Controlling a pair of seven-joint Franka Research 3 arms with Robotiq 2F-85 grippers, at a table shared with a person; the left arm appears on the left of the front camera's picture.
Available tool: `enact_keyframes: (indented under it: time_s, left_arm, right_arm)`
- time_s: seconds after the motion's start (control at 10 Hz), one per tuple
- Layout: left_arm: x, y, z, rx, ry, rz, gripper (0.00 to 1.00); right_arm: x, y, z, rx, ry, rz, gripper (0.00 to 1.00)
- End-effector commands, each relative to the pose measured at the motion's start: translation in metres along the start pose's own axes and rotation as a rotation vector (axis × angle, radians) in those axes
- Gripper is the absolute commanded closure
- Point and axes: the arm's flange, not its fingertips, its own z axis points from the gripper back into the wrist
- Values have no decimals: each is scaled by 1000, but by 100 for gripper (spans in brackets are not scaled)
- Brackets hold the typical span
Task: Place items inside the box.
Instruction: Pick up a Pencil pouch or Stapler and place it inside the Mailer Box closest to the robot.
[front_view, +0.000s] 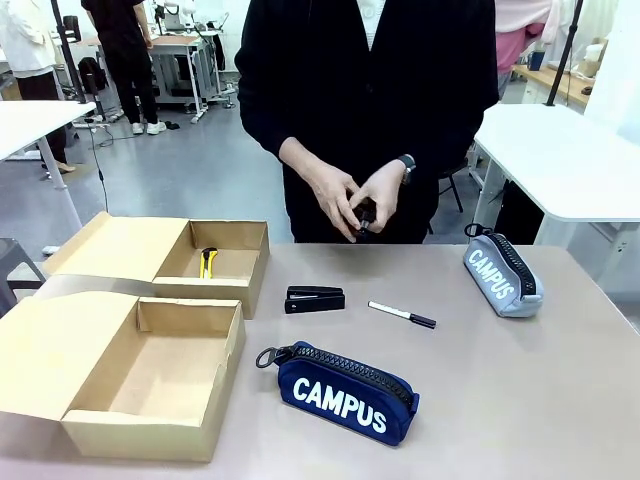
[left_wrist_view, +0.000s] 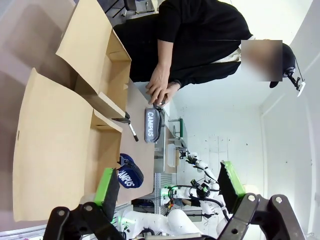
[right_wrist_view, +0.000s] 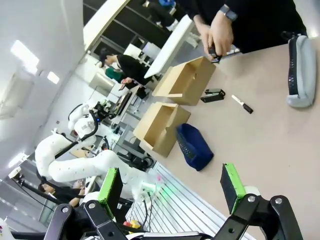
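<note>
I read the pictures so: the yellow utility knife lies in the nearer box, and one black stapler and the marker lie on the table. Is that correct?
Not fully. The yellow utility knife lies in the farther box, not the nearer box, as the front view shows. The black stapler and the marker do lie on the table.

I sit in a lab hall: white worktables flank my own table, and a person stands by an equipment bench across the grey floor.
</note>
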Motion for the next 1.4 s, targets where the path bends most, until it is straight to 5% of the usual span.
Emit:
enact_keyframes:
  time_s: [0.0, 0.2, 0.4, 0.7, 0.8, 0.9, 1.0, 1.3]
  left_arm:
    - [0, -1, 0, -23, -4, -19, 0]
    - [0, -1, 0, -23, -4, -19, 0]
    - [0, -1, 0, -23, -4, -19, 0]
    - [0, -1, 0, -23, -4, -19, 0]
    - [0, -1, 0, -23, -4, -19, 0]
    - [0, -1, 0, -23, -4, -19, 0]
    - [0, -1, 0, -23, -4, -19, 0]
    - [0, -1, 0, -23, -4, -19, 0]
  right_arm:
    - [-2, 6, 3, 5, -1, 11, 0]
    - [0, 2, 0, 0, -1, 5, 0]
    - [15, 12, -72, -266, 255, 42, 0]
    - [31, -4, -147, -568, 476, 35, 0]
    - [30, -3, -158, -587, 530, 66, 0]
    - [22, 21, -145, -469, 582, 111, 0]
    - [59, -2, -146, -543, 464, 70, 0]
    - [62, -1, -213, -614, 649, 155, 0]
